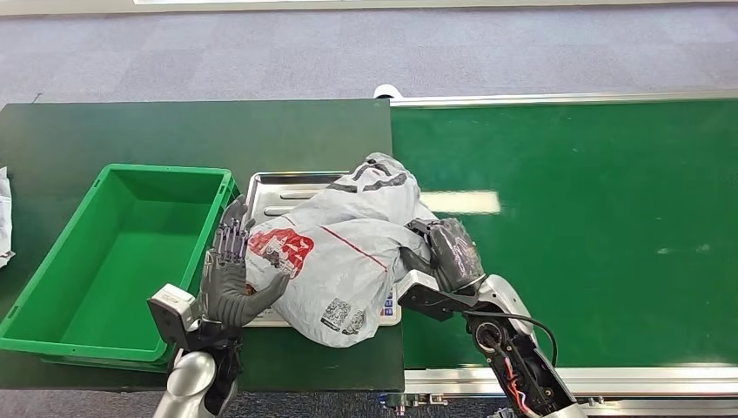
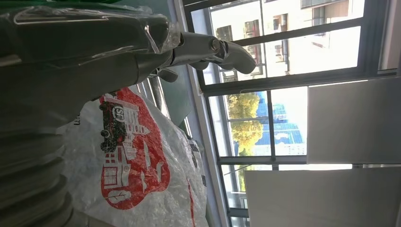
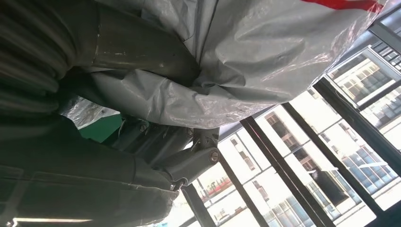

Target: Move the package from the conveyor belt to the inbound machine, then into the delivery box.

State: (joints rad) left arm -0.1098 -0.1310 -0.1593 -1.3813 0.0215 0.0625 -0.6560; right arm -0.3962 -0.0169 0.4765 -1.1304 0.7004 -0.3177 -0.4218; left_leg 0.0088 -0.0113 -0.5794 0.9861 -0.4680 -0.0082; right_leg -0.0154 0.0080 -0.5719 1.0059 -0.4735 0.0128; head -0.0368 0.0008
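Note:
The package, a crumpled grey plastic bag with a red print, lies on the steel tray of the inbound machine between the bin and the belt. My left hand stands flat against the bag's left side, fingers straight and thumb resting on the print. In the left wrist view the fingers reach past the package without curling round it. My right hand grips the bag's right side. The right wrist view shows a fold of the package pinched between the thumb and the fingers below.
An empty green delivery box sits just left of the tray on the dark table. The green conveyor belt stretches to the right with a metal rail along its near edge. Something white lies at the far left edge.

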